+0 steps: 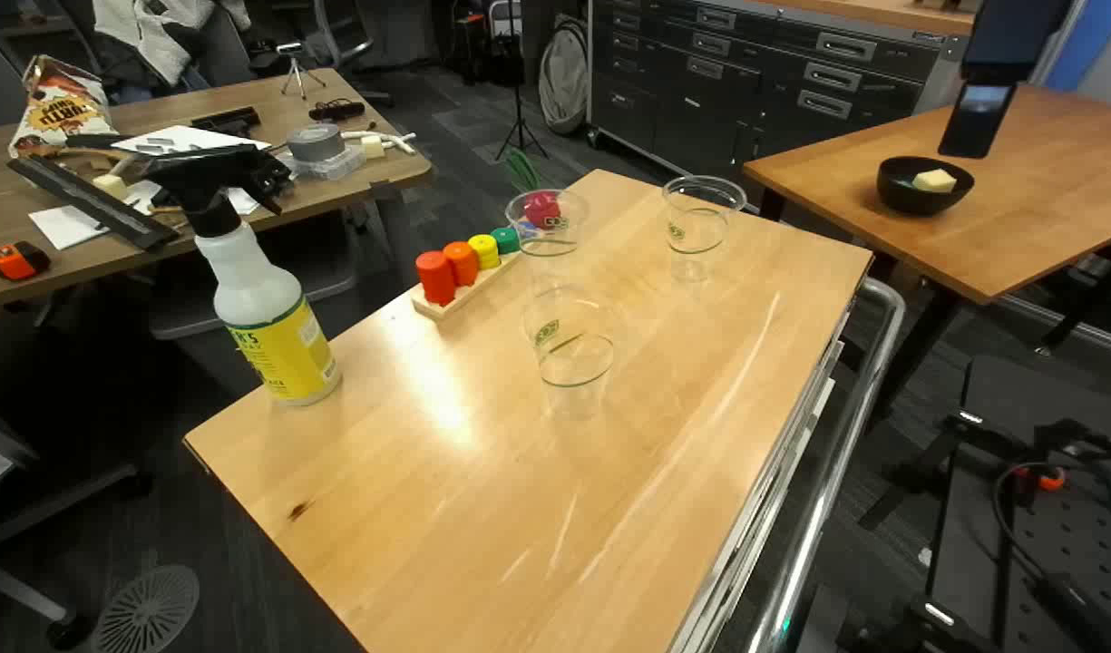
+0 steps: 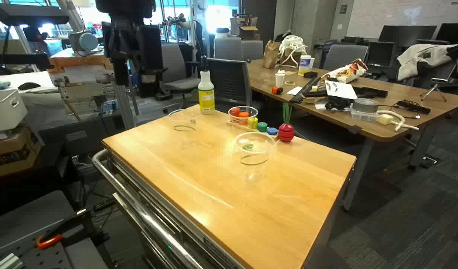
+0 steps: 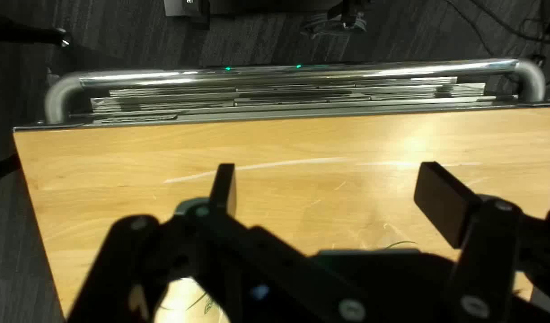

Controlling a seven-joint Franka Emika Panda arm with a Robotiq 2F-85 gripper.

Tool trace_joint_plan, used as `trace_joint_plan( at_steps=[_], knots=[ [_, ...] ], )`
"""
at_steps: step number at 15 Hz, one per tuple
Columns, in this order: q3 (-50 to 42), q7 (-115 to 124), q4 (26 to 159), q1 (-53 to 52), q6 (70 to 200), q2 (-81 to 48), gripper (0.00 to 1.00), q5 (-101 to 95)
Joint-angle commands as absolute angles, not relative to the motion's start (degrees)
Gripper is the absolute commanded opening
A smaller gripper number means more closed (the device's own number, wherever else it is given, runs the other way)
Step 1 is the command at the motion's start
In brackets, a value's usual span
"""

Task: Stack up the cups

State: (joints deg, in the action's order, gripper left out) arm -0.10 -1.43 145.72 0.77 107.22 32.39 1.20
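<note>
Three clear plastic cups stand apart and upright on the light wooden table. In an exterior view there is a near cup (image 1: 573,349), a cup (image 1: 548,238) beside the coloured blocks and a far-right cup (image 1: 697,229). They also show as a left cup (image 2: 183,127), a cup by the blocks (image 2: 238,118) and a near cup (image 2: 254,158). My gripper (image 3: 326,188) is open and empty above the table in the wrist view. It hangs higher than the cups in both exterior views (image 1: 977,122) (image 2: 139,80). The wrist view shows only parts of cups; the gripper body hides the rest.
A spray bottle (image 1: 283,340) stands at a table corner. A wooden block toy (image 1: 439,279) with coloured pieces lies along one edge, with a red ball-like piece (image 2: 286,132). A metal rail (image 3: 266,78) runs along the opposite edge. A black bowl (image 1: 922,199) sits on another table.
</note>
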Motion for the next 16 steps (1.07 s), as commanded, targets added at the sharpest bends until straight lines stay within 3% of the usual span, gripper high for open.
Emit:
trace_joint_plan(
  at_steps=[1,8,16],
  knots=[
    [-0.3,-1.3,145.6,0.5,107.1,32.4,1.00,1.1],
    [2.4,-1.0,143.0,-0.8,107.7,27.8,1.00,-0.2],
    [3.9,2.3,133.1,-1.5,118.5,9.7,1.00,1.5]
  ],
)
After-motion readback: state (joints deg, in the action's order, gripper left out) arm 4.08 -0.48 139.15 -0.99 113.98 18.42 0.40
